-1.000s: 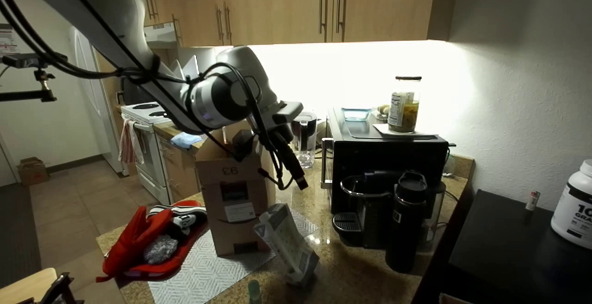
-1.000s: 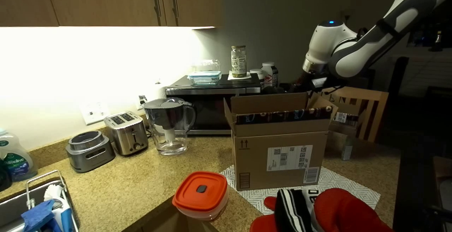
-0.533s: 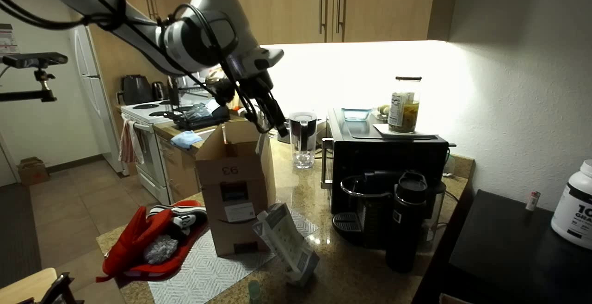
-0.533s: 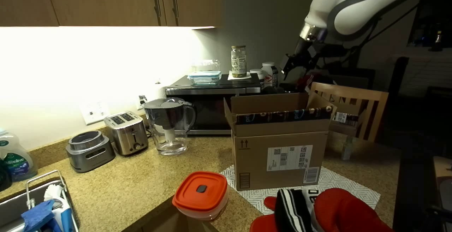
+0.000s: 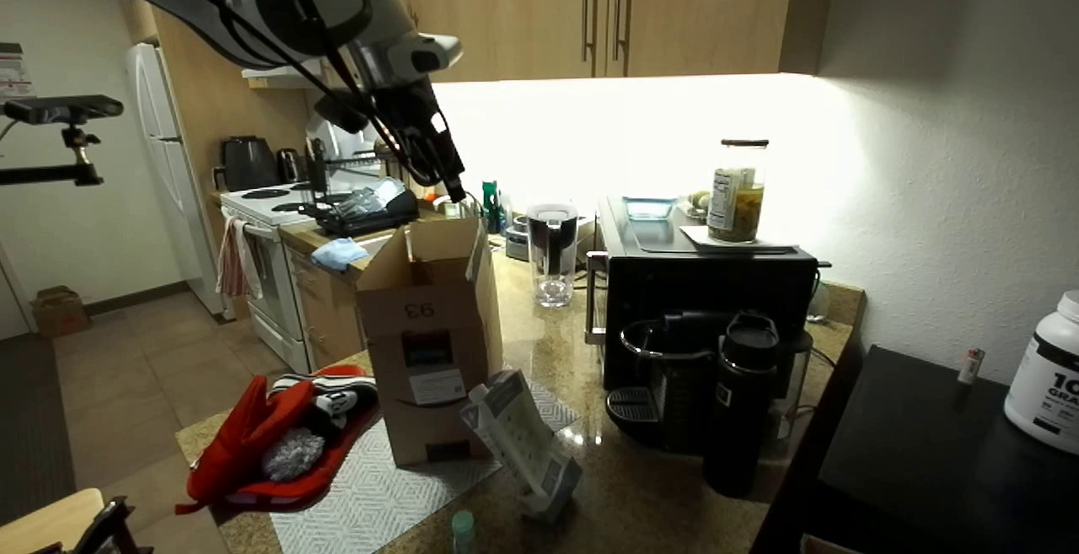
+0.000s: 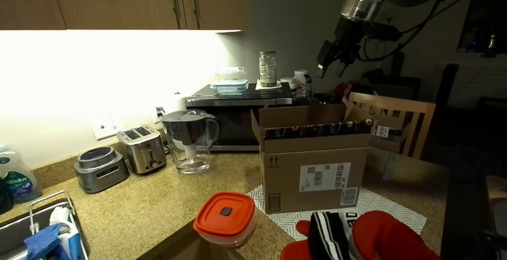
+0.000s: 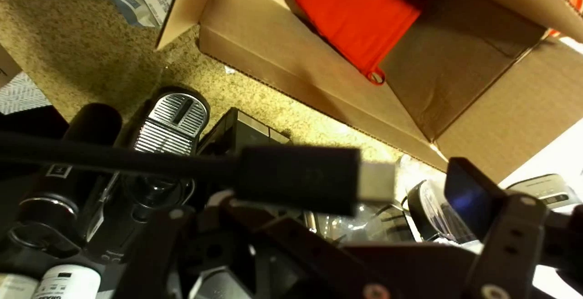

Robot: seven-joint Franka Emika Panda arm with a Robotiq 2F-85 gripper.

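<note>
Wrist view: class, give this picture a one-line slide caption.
Past a blurred black cable plug and the open, empty gripper: a red cloth inside an open cardboard box.

Below the tool [image 6: 330, 71], the box [image 6: 285, 181] was matt cardboard with glossy tape [image 6: 317, 130], and the looped cloth [image 7: 355, 21] inside it looked soft. The counter [image 6: 150, 208] had a polished, stone-like finish; the toaster [image 6: 138, 153] was shiny metal, the pitcher [image 6: 192, 133] smooth plastic.
</note>
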